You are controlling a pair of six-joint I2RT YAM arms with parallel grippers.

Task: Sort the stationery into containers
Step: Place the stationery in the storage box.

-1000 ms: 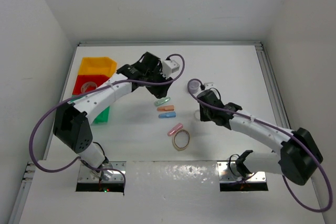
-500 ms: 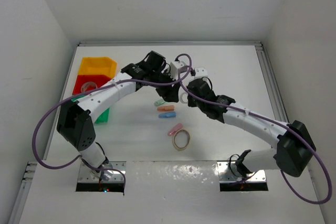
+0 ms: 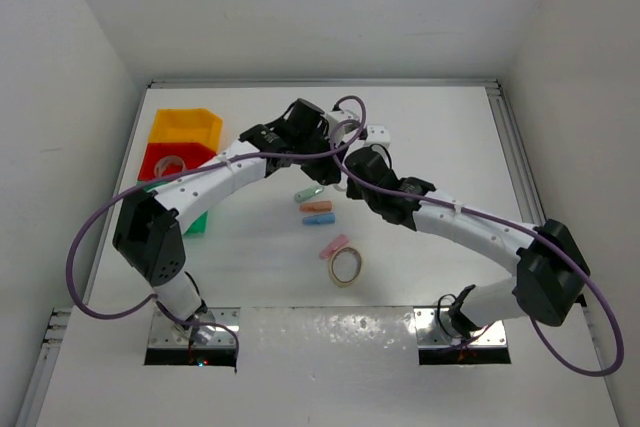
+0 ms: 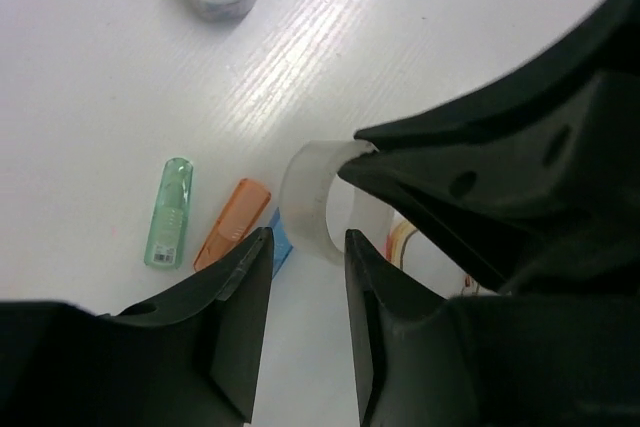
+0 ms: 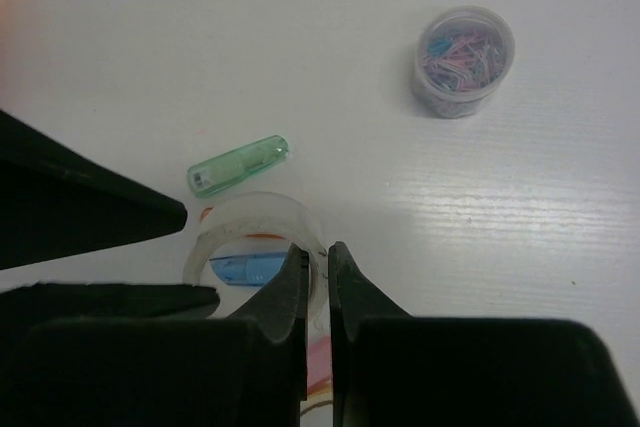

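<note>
The right gripper [image 5: 315,252] pinches the thin wall of the small whitish ring [image 4: 305,202] and holds it in the air over the middle of the worktop [image 3: 450,127]. The left gripper [image 4: 307,239] meets it from the other side. Its jaws stand a little apart with the ring's lower rim between them, and I cannot tell whether they press on it.

Below the ring the green capsule [image 3: 308,194], the orange capsule [image 3: 315,206] and the blue capsule [image 3: 318,218] lie side by side on the worktop. Closer to the near edge lies the pink capsule [image 3: 333,246], with the tan band ring [image 3: 347,267] just beside it. A clear tub of paper clips [image 5: 463,60] stands apart from the capsules.

Along the left edge, the yellow-orange bin [image 3: 185,117] stands farthest. Next comes the red bin [image 3: 152,152] with the grey tape ring [image 3: 170,162] inside. Nearest is the green bin [image 3: 197,222], mostly hidden under the left arm.
</note>
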